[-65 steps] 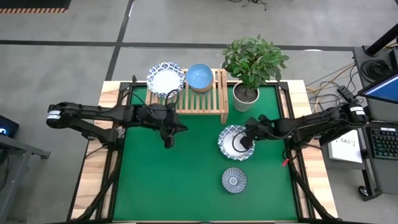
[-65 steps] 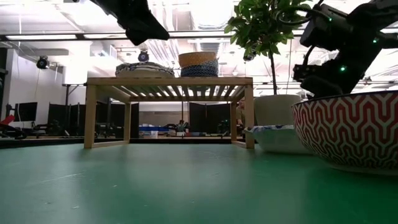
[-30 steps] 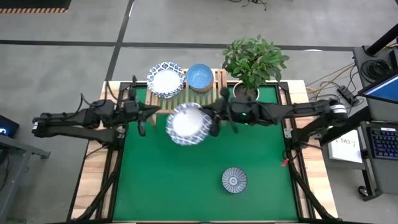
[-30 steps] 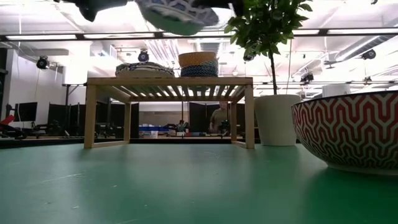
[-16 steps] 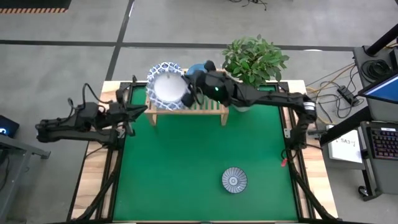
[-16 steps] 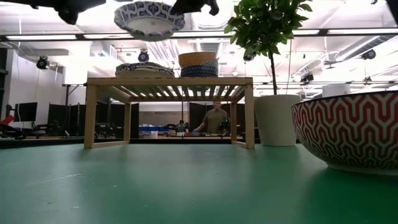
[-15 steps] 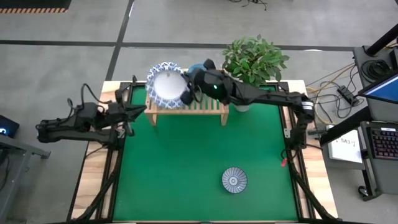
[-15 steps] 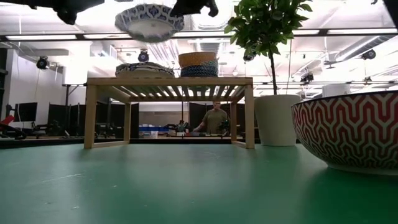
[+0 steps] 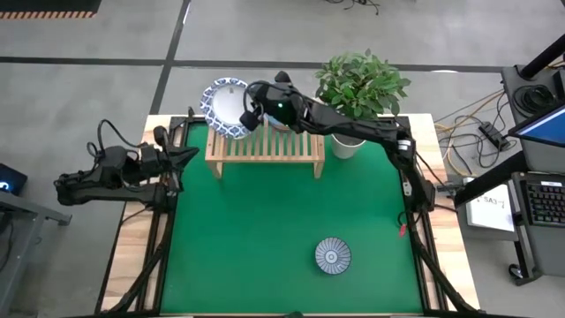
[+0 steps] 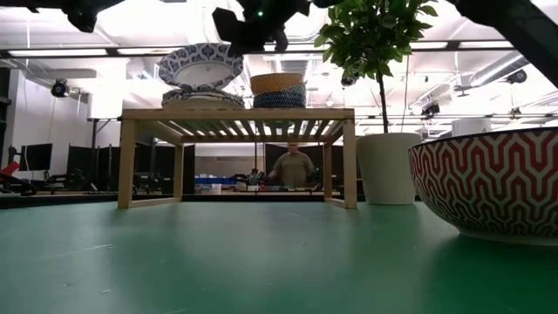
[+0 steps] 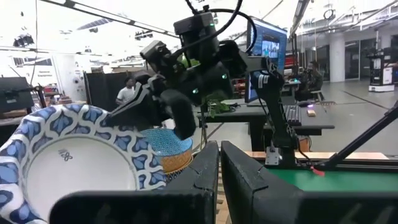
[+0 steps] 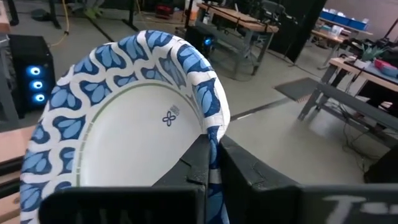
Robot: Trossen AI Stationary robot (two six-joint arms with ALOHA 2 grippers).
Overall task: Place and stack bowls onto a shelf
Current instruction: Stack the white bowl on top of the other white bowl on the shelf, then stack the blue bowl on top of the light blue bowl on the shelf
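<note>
Carried leftward since a moment ago, the wide white bowl with the blue patterned rim (image 9: 224, 107), pinched by our right gripper (image 9: 250, 115), is tilting over the light-wood slatted shelf (image 9: 265, 144)'s far-left stack, risking sliding off crooked if we release, while our closed left gripper (image 9: 183, 155) is waiting left of the shelf.

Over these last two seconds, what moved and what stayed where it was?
The right hand, shut on the white-and-blue bowl's rim, lifted it off the green mat near the plant pot and carried it to the shelf's left end, over the bowl already there. The left hand drew back to the table's left edge, shut and empty. The blue bowl, patterned bowl and plant stayed put.
</note>
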